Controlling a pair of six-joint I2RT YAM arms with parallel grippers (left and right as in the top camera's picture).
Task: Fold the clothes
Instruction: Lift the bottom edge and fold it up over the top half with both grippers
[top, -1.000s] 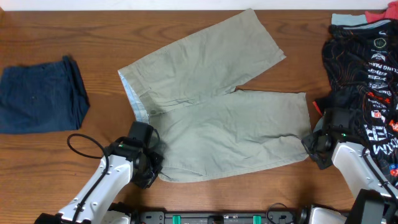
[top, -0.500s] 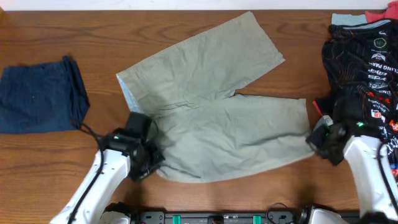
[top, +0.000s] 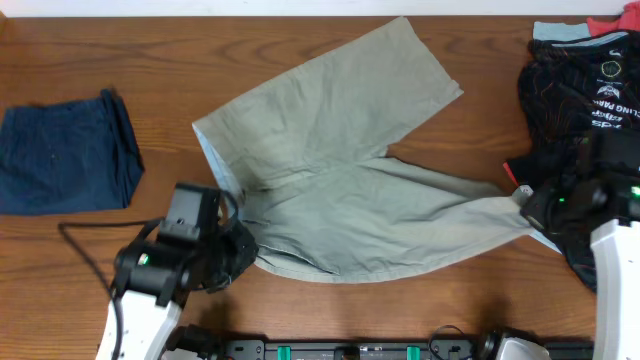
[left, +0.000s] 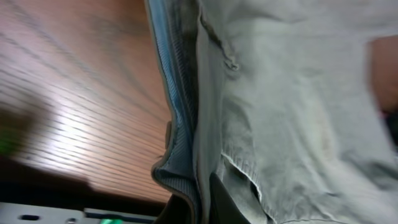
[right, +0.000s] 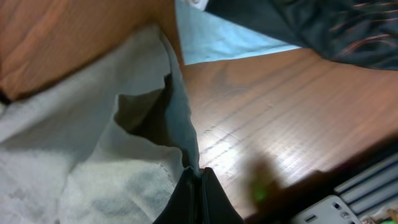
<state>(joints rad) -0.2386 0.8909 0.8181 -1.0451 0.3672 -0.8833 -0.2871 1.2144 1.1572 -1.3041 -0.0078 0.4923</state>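
Shorts (top: 340, 175) are sagging between the grippers, seemingly ready for folding. Waistband (left: 180, 124) is pinched in the closed left gripper (left: 202, 200), leg hem (right: 181, 118) in the closed right gripper (right: 199, 186).

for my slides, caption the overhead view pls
Left gripper holds the khaki shorts by the waistband, right gripper by a leg hem

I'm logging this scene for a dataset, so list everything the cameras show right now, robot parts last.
shorts: one, khaki with pale blue waistband lining, spread mid-table
navy garment: one, dark blue, folded, table's left side
jersey: one, black with red and white print, right edge
pale blue cloth: one, far right corner
red cloth: one, same corner, cut off
table: one, brown wood
left tool: shut on the shorts' waistband
right tool: shut on a leg hem
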